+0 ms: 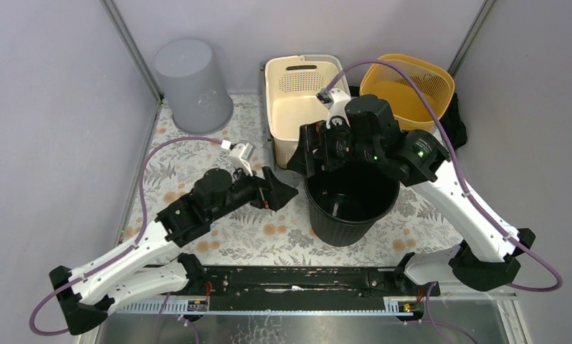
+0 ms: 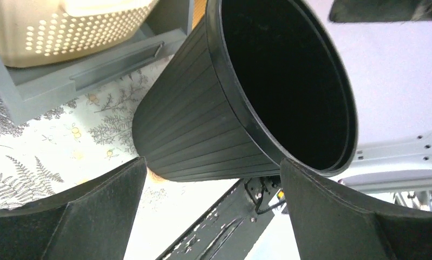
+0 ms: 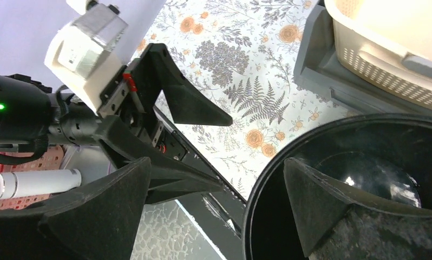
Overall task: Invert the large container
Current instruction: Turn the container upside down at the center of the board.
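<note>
Far left, rear: grey bin (image 1: 193, 82), smooth tapered plastic, standing mouth down against the corner. Not the piece being worked on, as far as I can judge.

Left gripper (image 1: 283, 193): jaws spread wide and holding nothing. It points rightward at the side wall of the black bin (image 1: 351, 231), near it but not touching. Matte black wedge fingers.

Underfoot: cloth (image 1: 170, 168), pale with a printed fern and orange flower pattern, lying flat.

Centre rear: cream basket (image 1: 301, 100), rectangular perforated plastic, seated in a grey tray (image 2: 95, 73).

Right gripper (image 3: 215, 162): jaws spread, nothing pinched. It sits over the left rim of the black bin. The wrist view puts both fingers above the bin, neither inside the mouth.

Black bin: front centre of the table, upright with its mouth up, between the two grippers. Round and tapered, with a vertically ribbed wall, a thick rolled rim and a glossy inner floor. Looks empty.

Far right, rear: yellow basket (image 1: 408, 89), rectangular mesh plastic.

Step in hand, my reading: approach done, grasp not yet made. The next move calls for the two grippers' fingertips to come together. The left gripper would then brace the ribbed wall while the bin is tipped over. The rim is slick, so slip is likely.
</note>
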### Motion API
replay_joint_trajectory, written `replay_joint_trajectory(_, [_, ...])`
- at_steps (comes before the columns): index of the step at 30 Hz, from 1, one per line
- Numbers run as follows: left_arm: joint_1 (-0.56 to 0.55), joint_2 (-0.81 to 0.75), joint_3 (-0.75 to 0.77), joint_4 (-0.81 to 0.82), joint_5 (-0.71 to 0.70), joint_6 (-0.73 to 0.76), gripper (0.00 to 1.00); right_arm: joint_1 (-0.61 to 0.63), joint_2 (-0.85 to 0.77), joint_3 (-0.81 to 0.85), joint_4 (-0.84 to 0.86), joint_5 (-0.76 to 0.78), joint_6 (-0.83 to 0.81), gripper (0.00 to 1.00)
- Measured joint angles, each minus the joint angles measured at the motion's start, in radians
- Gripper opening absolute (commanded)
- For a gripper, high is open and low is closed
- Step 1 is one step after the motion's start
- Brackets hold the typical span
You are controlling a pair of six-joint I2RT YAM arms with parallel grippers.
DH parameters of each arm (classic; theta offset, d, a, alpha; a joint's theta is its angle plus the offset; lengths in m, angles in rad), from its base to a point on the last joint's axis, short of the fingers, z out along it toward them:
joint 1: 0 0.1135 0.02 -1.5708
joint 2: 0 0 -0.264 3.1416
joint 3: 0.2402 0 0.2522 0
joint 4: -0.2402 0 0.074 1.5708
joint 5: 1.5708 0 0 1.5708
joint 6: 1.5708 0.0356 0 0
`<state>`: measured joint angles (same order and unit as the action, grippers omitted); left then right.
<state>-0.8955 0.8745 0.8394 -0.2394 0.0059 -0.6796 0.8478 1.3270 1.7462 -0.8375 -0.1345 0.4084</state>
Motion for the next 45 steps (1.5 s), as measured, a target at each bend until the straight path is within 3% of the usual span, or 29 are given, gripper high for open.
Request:
replay_joint_trajectory(10, [0.0, -0.143, -0.01, -0.005, -0.103, -0.035, 1.0, 0.0, 0.023, 0.026, -0.008, -0.067, 0.007, 0.99])
replay_joint_trajectory(15, [0.0, -0.05, 0.083, -0.006, -0.091, -0.011, 1.0, 0.0, -0.021, 0.008, -0.004, -0.067, 0.09, 1.0])
replay_joint_trajectory(24, [0.0, -0.021, 0.071, 0.024, -0.047, 0.002, 1.0, 0.0, -0.058, -0.014, -0.039, -0.071, 0.158, 0.99])
replay_joint_trajectory(33, [0.0, 0.079, 0.172, 0.042, -0.047, 0.028, 1.0, 0.0, 0.076, 0.28, -0.152, -0.113, 0.158, 1.0])
replay_joint_trajectory(40, [0.0, 0.104, 0.176, 0.076, -0.036, 0.035, 1.0, 0.0, 0.027, 0.167, -0.167, -0.122, 0.158, 0.99])
replay_joint_trajectory(45, [0.0, 0.107, 0.175, 0.097, -0.04, 0.046, 1.0, 0.0, 0.04, 0.193, -0.209, -0.122, 0.158, 0.99])
